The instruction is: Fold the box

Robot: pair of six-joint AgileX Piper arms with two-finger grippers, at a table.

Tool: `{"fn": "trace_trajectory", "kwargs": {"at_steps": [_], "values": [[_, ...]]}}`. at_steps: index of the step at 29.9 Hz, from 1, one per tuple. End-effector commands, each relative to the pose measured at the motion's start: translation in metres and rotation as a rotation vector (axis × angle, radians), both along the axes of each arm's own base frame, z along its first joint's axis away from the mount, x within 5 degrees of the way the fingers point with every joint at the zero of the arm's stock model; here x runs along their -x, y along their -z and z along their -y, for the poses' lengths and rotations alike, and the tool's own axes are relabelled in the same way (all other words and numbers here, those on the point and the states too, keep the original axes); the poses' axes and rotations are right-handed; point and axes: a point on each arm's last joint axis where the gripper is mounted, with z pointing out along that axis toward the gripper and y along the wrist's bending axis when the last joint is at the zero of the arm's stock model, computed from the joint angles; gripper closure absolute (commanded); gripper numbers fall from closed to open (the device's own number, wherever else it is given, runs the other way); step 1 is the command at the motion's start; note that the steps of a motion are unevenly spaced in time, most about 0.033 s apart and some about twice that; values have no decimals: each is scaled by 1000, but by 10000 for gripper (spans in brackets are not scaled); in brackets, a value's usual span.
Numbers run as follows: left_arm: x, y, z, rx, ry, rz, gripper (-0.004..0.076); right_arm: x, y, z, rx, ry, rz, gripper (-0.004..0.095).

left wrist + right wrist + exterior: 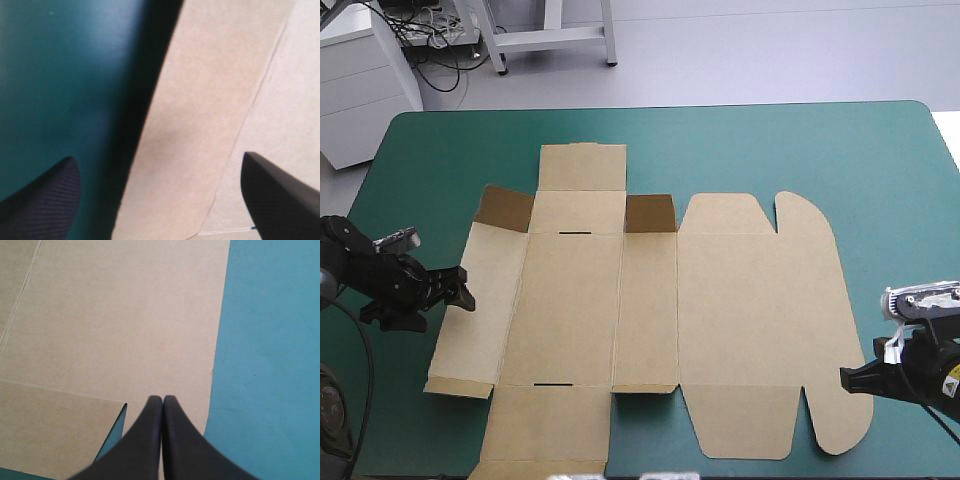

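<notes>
The fingers [42,200] of the left gripper [157,160] stand wide apart and hold nothing. They straddle the left edge of the box [210,90], one over the teal-green cover [55,75] and the other over brown board past a crease. A dark shadow runs under that edge, so it seems lifted slightly off the cover. In the high view the left gripper [466,292] meets the box [650,300] about halfway along its left side panel. The right gripper [163,399] has its fingers [185,450] pressed together in one point, gripping nothing. Its tip is over the box [110,315], just inside the curved right rim of the lid panel, with a cut notch just beside it; it hovers well clear of the board. From above, the right gripper [844,378] sits at the right edge of the box, toward its near end. The box lies spread open and nearly flat across the middle of the cover [880,170]; only two small flaps [650,213] at its far end stand up. Left and right of the box the bare cover is a wide strip, while beyond its far edge the strip is narrower. The box's near flap reaches about to the table's near edge.
</notes>
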Motion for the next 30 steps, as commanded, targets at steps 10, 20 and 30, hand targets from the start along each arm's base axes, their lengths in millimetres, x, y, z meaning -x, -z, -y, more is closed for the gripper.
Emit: {"fn": "trace_trajectory", "kwargs": {"at_steps": [10, 20, 30], "values": [[6, -11, 54, 141, 173, -5, 102, -2, -10, 0, -10, 4, 73, 931], [3, -14, 60, 211, 152, 17, 104, -2, -10, 0, -10, 4, 73, 931], [6, -10, 63, 233, 140, -3, 104, -2, -10, 0, -10, 4, 73, 931]]}}
